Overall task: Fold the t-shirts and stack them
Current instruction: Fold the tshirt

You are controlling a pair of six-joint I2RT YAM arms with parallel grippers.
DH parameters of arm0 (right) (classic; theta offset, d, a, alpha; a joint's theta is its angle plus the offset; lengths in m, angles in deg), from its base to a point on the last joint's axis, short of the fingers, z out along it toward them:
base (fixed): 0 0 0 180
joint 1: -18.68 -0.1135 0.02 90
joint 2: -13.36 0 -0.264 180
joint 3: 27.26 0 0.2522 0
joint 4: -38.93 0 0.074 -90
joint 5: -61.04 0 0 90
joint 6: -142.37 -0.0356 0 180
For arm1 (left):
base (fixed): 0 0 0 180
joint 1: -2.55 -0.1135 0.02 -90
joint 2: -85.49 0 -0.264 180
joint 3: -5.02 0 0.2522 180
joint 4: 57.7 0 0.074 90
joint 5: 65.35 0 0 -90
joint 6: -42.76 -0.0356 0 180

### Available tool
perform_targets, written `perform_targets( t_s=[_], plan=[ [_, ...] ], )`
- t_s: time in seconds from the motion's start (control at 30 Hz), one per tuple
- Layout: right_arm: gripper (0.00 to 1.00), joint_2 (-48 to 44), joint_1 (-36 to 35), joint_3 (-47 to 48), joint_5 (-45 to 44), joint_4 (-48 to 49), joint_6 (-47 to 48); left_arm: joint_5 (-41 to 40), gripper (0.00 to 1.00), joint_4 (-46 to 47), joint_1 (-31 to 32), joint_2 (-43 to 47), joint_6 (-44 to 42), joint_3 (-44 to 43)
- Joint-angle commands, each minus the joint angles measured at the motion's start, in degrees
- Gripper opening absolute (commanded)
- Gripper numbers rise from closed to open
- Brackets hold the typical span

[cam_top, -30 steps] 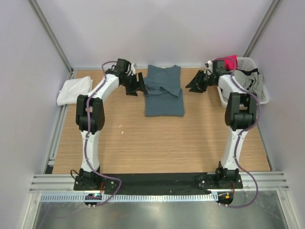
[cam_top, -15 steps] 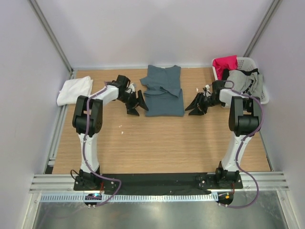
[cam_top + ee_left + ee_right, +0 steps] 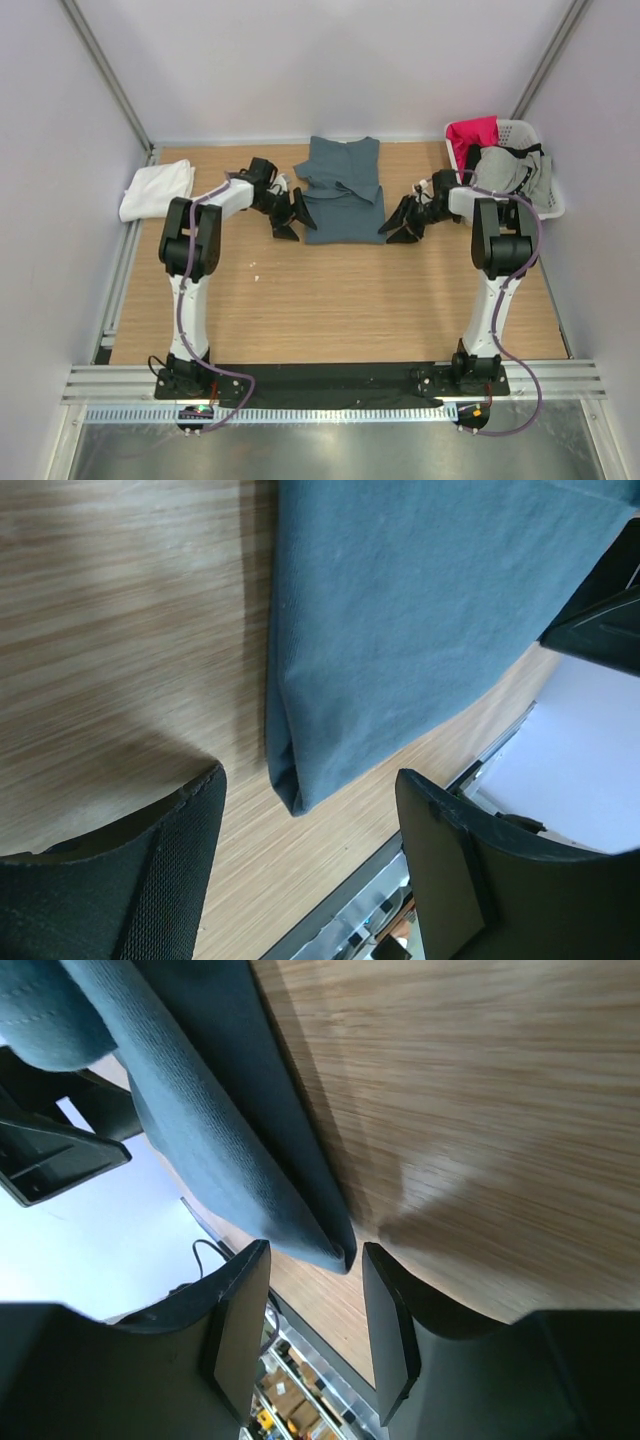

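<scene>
We find slate-blue t-shirt [image 3: 345, 205] folded flat | left gripper [image 3: 291, 222] spread, shirt's near-left corner between its fingers, unpinched | right gripper [image 3: 399, 228] spread, near-right corner likewise.

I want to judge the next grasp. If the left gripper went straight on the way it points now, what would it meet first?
The near left corner of the folded slate-blue fabric t-shirt, probably: it lies just ahead of the open left gripper, in line with the gap between its fingers.
</scene>
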Motion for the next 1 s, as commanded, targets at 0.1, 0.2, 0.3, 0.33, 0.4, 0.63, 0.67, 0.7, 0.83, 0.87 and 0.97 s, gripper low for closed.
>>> perform_targets(
  t_s=[0.1,0.2,0.3,0.33,0.4,0.63,0.67,0.7,0.83,0.87,0.97],
  plan=[
    [0.49,1.70,-3.09,2.06,0.32,1.92,-1.11,-0.15,0.68,1.61,1.04,-2.37,0.44,-1.72],
    [0.48,2.14,-3.70,2.15,0.32,1.92,-1.11,0.37,0.65,1.70,1.22,-2.37,0.70,-1.11],
    [0.45,2.05,-3.70,2.06,0.15,2.01,-0.85,1.16,0.57,2.05,1.22,-2.28,1.31,-0.23],
    [0.44,2.05,-3.70,2.06,-0.20,1.83,-0.58,1.25,0.52,2.14,1.22,-2.28,1.49,0.29],
    [0.43,1.70,-3.70,2.06,-0.38,1.74,-0.32,1.78,0.47,2.58,1.31,-2.28,1.93,0.47],
    [0.25,0.21,-3.62,1.18,-0.82,2.18,0.47,2.22,0.05,2.58,1.66,-1.67,2.19,1.44],
    [0.20,-0.23,-3.62,0.83,-0.73,2.18,0.56,2.39,0.02,2.41,1.66,-0.80,2.11,1.70],
    [0.18,-0.50,-3.70,0.74,-0.73,2.10,0.74,2.74,0.00,2.06,1.66,-0.18,2.11,2.05],
    [0.09,-4.79,-3.62,-0.04,-1.35,-0.62,2.58,4.14,0.00,1.00,1.74,4.56,2.45,4.16],
    [0.09,-5.76,-3.62,-1.01,-1.52,-1.15,3.02,4.24,0.00,0.91,1.74,6.84,2.54,4.60],
    [0.08,-10.41,-3.62,-4.34,-1.17,-2.65,2.85,5.20,0.00,0.82,1.83,11.49,3.16,7.06]
  ],
)
